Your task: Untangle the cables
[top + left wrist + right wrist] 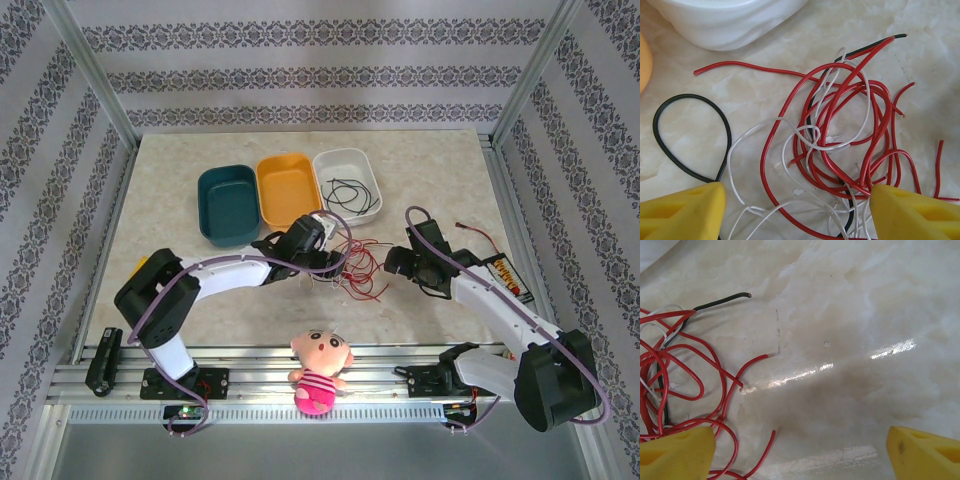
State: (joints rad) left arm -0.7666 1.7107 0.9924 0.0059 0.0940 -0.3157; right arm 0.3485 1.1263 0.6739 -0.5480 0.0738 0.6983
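The cables (355, 265) lie in a tangle of thin red, white and black wires on the table between my two grippers. In the left wrist view the cables (840, 135) knot together, and a black loop (687, 96) lies apart on the left. My left gripper (797, 200) hangs open over the near part of the tangle, white and red strands lying between its yellow fingers (685, 210). My right gripper (800, 450) is open over bare table, its left finger (675, 452) at the edge of the red cables (752, 361). Another black cable (345, 190) lies in the white bin.
Teal (228, 205), orange (290, 188) and white (348, 182) bins stand in a row behind the tangle. A loose wire (480, 235) and a small card (505, 275) lie beside the right arm. A pink plush doll (320, 370) sits on the front rail.
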